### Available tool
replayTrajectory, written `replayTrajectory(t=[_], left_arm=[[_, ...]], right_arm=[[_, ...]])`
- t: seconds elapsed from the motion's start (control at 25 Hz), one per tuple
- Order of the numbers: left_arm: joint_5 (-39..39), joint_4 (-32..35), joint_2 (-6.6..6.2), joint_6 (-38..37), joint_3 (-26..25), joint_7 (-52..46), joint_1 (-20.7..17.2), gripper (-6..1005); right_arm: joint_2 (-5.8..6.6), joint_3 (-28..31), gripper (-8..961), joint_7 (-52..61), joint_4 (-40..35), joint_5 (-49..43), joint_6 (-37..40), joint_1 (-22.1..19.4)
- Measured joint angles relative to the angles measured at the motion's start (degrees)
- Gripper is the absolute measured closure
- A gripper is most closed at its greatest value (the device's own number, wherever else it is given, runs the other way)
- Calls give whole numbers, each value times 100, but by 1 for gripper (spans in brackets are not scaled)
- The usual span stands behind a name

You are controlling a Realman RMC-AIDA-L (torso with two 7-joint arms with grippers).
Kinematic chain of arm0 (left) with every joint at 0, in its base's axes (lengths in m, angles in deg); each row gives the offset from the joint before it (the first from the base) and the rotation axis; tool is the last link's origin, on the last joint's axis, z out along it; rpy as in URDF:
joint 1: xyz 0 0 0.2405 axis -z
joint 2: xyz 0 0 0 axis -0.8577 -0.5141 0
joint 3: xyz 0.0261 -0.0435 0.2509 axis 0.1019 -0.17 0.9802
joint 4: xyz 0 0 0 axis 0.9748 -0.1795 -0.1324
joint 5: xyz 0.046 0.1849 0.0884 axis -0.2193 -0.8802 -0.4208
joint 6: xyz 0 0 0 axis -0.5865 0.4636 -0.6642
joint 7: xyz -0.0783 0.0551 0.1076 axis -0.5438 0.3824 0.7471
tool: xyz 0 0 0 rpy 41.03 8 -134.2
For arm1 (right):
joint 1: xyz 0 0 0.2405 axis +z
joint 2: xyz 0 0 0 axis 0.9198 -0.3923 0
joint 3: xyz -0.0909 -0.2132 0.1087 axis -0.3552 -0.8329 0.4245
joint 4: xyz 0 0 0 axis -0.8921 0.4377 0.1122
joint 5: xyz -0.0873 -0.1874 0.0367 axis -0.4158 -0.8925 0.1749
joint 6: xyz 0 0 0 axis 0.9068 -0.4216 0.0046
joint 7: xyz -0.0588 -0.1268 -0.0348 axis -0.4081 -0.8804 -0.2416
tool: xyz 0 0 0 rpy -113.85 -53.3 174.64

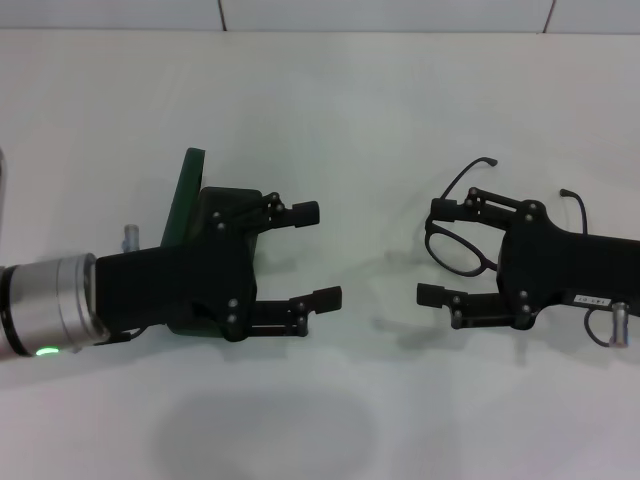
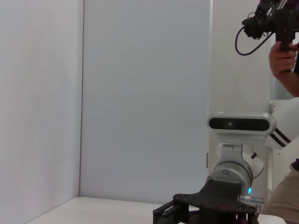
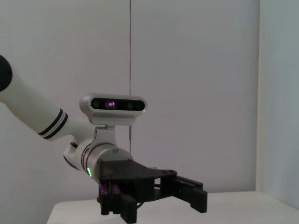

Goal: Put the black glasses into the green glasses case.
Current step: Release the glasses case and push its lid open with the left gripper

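The black glasses (image 1: 458, 250) lie on the white table at the right, one lens showing between the open fingers of my right gripper (image 1: 433, 250), which hovers over them and hides part of the frame. Their temple arms curve out behind the gripper. The green glasses case (image 1: 185, 197) is at the left; its green lid and parts of its dark inside show, the rest is hidden under my left gripper (image 1: 318, 255), which is open and empty. The two grippers face each other. The right gripper also shows in the left wrist view (image 2: 163, 215), and the left gripper in the right wrist view (image 3: 187, 198).
The white table (image 1: 330, 110) reaches to a wall at the back. In the left wrist view a person's hand (image 2: 282, 58) holds a black device at the far side, behind the right arm's camera (image 2: 240, 123).
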Motion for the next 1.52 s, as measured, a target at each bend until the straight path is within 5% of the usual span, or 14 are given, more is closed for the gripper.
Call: replayTrajectory(t=[0.68, 0.84, 1.08, 1.32, 1.52], left_arm=[[359, 26, -17, 0, -92, -235, -103, 114], [424, 348, -157, 203, -503, -1363, 32, 114], [-715, 2067, -312, 1231, -597, -4457, 24, 115], [-2382, 3705, -1, 1626, -611, -6130, -284, 116], [-3025, 4339, 242, 1776, -524, -6479, -524, 122]], right_arm=[[-75, 2, 69, 10, -7, 1, -32, -85], [-71, 2, 70, 12, -34, 1, -32, -123], [-24, -4, 70, 4, 8, -2, -13, -159], [3, -1, 71, -22, 13, -7, -20, -266], [14, -19, 72, -12, 2, -10, -3, -281]])
